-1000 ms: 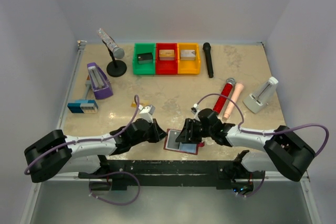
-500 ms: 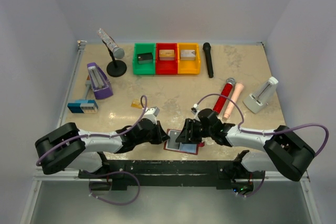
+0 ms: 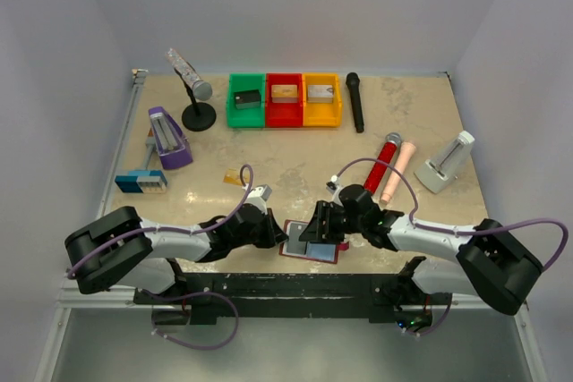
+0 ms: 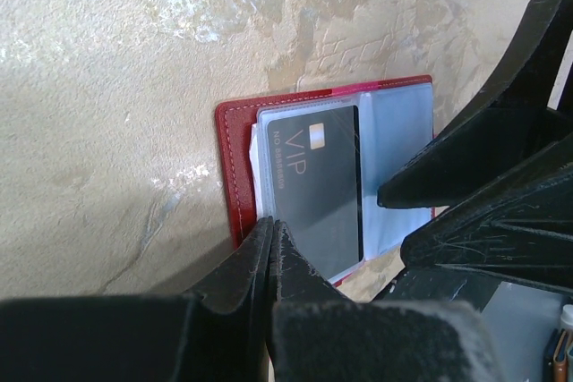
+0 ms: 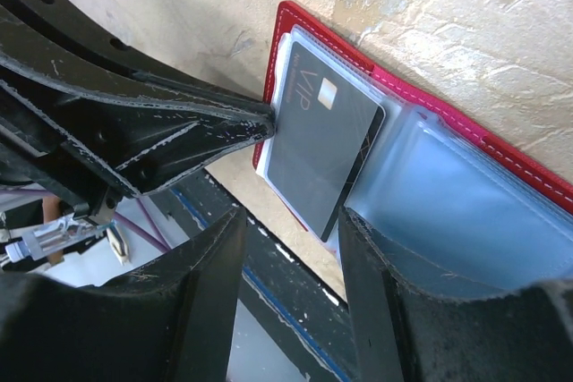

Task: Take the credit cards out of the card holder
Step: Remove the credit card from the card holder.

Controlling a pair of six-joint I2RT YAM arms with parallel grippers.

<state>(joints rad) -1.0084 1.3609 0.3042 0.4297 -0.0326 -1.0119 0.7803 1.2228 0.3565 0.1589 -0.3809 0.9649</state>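
Note:
The dark red card holder (image 3: 309,249) lies open near the table's front edge, its light blue clear pockets up (image 4: 231,158) (image 5: 474,194). A black "VIP" credit card (image 4: 313,176) (image 5: 322,145) lies inside its left pocket. My left gripper (image 3: 274,232) (image 4: 270,225) is shut, with its tips touching that card's near left corner. My right gripper (image 3: 318,225) (image 5: 291,248) is open; both fingers hover over the card holder. A gold-tan card (image 3: 237,176) lies loose on the table. No silver-grey card shows.
Green (image 3: 245,100), red (image 3: 285,100) and yellow (image 3: 322,100) bins with blocks stand at the back. A black microphone (image 3: 355,102), a red one (image 3: 383,161), a stand (image 3: 199,114), a purple object (image 3: 167,138) and a white holder (image 3: 446,164) are around.
My left gripper has moved down a little at the wallet's left edge. The gold-tan card now lies alone on the table. The right arm has barely moved.

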